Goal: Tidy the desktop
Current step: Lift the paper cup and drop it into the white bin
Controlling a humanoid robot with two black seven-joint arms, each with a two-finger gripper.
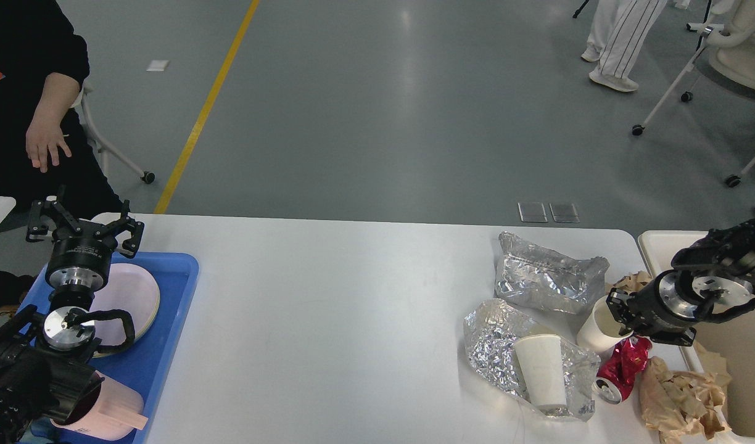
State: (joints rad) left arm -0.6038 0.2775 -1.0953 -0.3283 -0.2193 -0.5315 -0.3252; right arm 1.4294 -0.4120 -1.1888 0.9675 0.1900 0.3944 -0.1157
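Note:
The white desktop (328,308) fills the lower view. My right gripper (624,311) sits against the top of a white paper cup (596,330) at the right end. Its fingers are dark and overlap the cup's rim, so I cannot tell whether they grip it. A crushed red can (621,367) lies just below the cup. A second paper cup (541,370) lies on crumpled foil (495,339). A silver foil bag (547,277) lies behind them. My left gripper (84,225) is open and empty above the blue tray (174,308).
The tray holds a pale pink plate (134,287) and a pink cup (115,410). Crumpled brown paper (680,394) lies at the desktop's right edge beside a cream-white bin (661,243). A person (44,142) sits at the far left.

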